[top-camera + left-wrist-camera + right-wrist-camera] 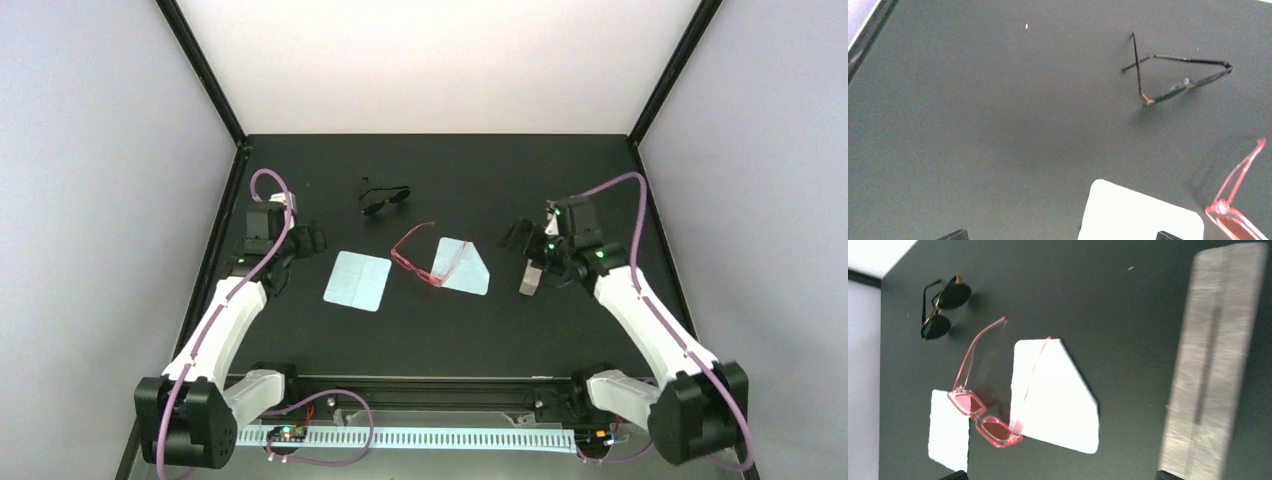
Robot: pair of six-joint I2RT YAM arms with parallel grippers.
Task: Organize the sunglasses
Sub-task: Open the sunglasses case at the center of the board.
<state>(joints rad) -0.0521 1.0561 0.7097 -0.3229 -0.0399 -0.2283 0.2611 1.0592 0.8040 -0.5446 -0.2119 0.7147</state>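
The red-pink sunglasses [418, 256] lie open on the black table, one arm resting on a folded pale cloth [464, 266]. They show in the right wrist view [983, 416] and at the right edge of the left wrist view [1237, 200]. My left gripper [308, 240] is open and empty, to the left of them, over the corner of a second pale cloth [1140, 215]. My right gripper [518, 236] is open and empty, to their right. In each wrist view only the tips show, for the left [1062, 236] and the right [1060, 476].
A black dark-lensed pair [384, 195] lies behind the red pair, also in the left wrist view [1173, 82] and right wrist view [940, 305]. The flat pale cloth [357, 280] lies left of centre. A grey pouch [530, 275] lies under my right arm [1215, 355].
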